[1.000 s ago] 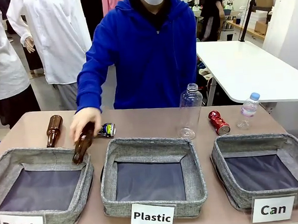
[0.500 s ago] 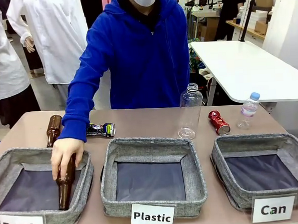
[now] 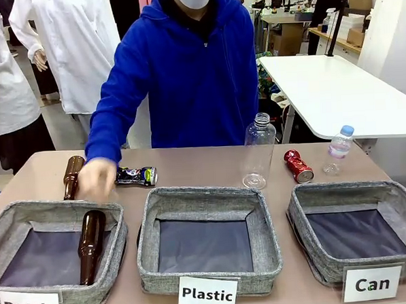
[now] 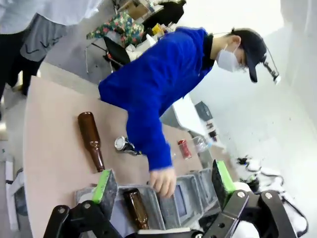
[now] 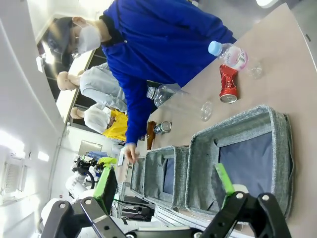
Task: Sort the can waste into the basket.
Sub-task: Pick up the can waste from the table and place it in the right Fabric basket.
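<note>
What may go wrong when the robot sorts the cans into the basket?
The red can lies between the tall open bottle and the small capped bottle; a reach for it might knock either over. The dark can lies beside the person's hand, far from the Can basket, so an arm could meet the hand.

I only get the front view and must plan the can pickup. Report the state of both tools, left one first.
Observer: Left tool is open, holding nothing.
Operator: Now the right one.
Observer: Right tool is open and empty as well.
Operator: Tell me what lies ahead of the right one.
Observer: The can basket is the nearest thing ahead of it, with the red can on the table beyond.
</note>
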